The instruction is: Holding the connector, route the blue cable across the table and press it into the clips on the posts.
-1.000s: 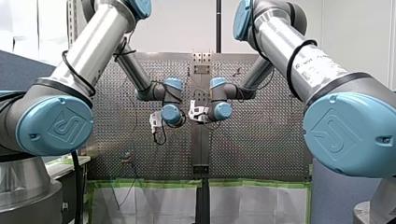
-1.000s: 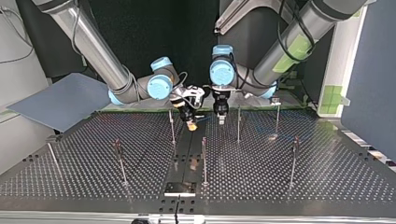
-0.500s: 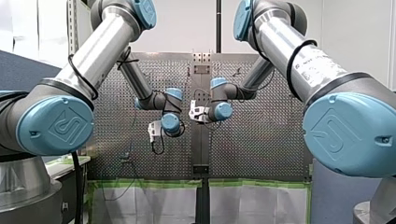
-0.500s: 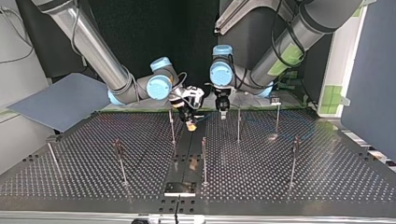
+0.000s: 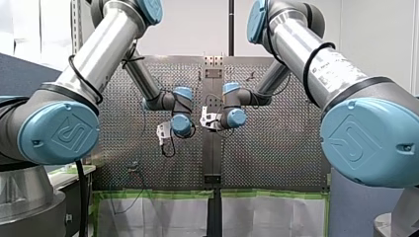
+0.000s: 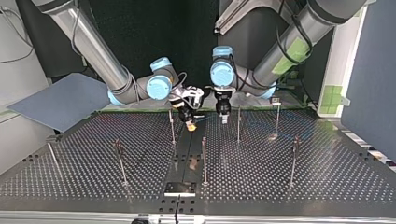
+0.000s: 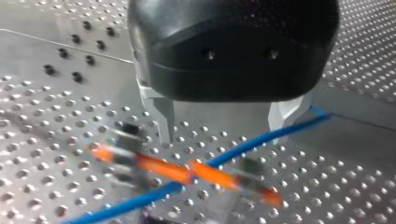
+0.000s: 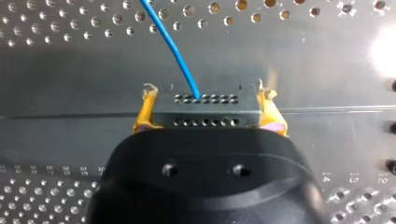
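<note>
In the right wrist view my right gripper (image 8: 206, 101) is shut on a black connector (image 8: 205, 112), its yellow pads (image 8: 144, 114) pressed on both sides. The blue cable (image 8: 175, 46) leaves the connector and runs ahead over the perforated table. In the left wrist view my left gripper (image 7: 223, 136) stands open, its metal fingers (image 7: 163, 116) apart, and the blue cable (image 7: 261, 142) passes in front of the right-hand one. A blurred orange and dark clip on a post stands at the cable there. In the top view both grippers hang near the table's far middle, right (image 6: 190, 125) beside left (image 6: 225, 119).
Several thin posts stand on the table in the top view, among them one (image 6: 172, 126) by my right gripper, one (image 6: 238, 123) by my left gripper and one (image 6: 204, 161) nearer the camera. A grey panel (image 6: 60, 100) leans at the left edge.
My left arm's wrist dipped lower in the front view, then rose part of the way back. The left gripper shifted slightly in the top view. My right arm and the connector have stayed put.
</note>
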### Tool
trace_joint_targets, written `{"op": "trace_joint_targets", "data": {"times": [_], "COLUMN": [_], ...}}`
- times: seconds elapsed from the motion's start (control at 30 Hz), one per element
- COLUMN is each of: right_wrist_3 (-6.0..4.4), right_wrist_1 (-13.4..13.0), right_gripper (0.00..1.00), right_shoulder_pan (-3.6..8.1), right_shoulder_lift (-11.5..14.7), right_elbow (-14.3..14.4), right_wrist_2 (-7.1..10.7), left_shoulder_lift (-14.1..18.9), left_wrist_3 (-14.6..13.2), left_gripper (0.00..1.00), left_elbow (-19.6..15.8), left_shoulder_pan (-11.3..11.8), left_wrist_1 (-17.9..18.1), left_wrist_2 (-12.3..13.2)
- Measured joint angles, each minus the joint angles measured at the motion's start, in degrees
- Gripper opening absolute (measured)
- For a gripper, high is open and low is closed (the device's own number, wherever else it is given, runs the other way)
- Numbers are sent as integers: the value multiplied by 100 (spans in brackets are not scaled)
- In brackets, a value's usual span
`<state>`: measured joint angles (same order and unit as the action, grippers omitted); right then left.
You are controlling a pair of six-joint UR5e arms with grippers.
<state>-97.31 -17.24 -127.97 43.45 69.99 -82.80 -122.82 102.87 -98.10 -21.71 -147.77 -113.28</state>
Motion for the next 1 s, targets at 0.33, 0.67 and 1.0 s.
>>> {"op": "trace_joint_targets", "data": {"times": [0.33,0.67,1.0], "right_wrist_3": [2,14,26], "right_wrist_1": [0,0,0], "right_gripper": [0,0,0], "right_shoulder_pan": [20,18,22], "right_shoulder_lift": [-6,-21,-35], "right_elbow": [2,1,0], "right_wrist_2": [-2,0,0], "left_shoulder_lift": [78,84,107], "left_wrist_3": [-54,-87,87], "left_gripper": [100,100,100], "left_elbow": [-88,-93,-100], "left_shoulder_pan": [-18,-149,-253], "left_wrist_1": [-450,-693,-827], "left_wrist_2": [-71,-34,-13]}}
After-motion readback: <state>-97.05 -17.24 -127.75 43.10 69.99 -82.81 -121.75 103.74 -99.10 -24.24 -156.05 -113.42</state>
